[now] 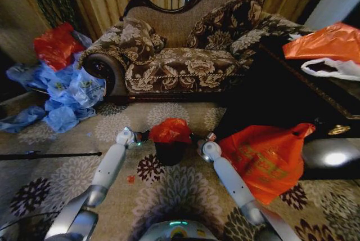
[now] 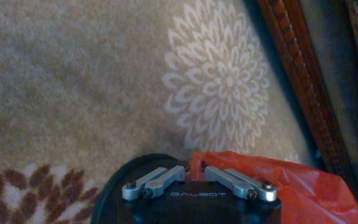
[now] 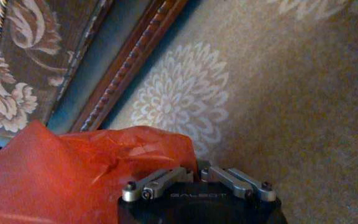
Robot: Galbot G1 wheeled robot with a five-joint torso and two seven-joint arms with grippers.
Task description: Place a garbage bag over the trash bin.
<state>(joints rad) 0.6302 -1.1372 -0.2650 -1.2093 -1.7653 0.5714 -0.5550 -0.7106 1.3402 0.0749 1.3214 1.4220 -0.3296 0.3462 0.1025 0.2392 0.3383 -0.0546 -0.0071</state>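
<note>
The small black trash bin (image 1: pixel 170 154) stands on the patterned carpet in front of the sofa. The red-orange garbage bag (image 1: pixel 170 130) is bunched over its top. My left gripper (image 1: pixel 143 136) is at the bag's left edge and my right gripper (image 1: pixel 198 139) at its right edge. In the left wrist view the left gripper (image 2: pixel 195 171) is shut, pinching the bag (image 2: pixel 278 182) over the bin's dark rim (image 2: pixel 112 186). The right gripper (image 3: pixel 199 170) in the right wrist view is shut on the edge of the bag (image 3: pixel 73 172).
A larger printed orange bag (image 1: pixel 264 156) lies right of the bin, against a dark table (image 1: pixel 281 92) carrying orange and white bags. The sofa (image 1: pixel 185 55) stands behind. A pile of blue bags (image 1: pixel 67 92) with a darker red bag (image 1: pixel 56 44) is far left. A black rod (image 1: pixel 50 154) lies on the carpet.
</note>
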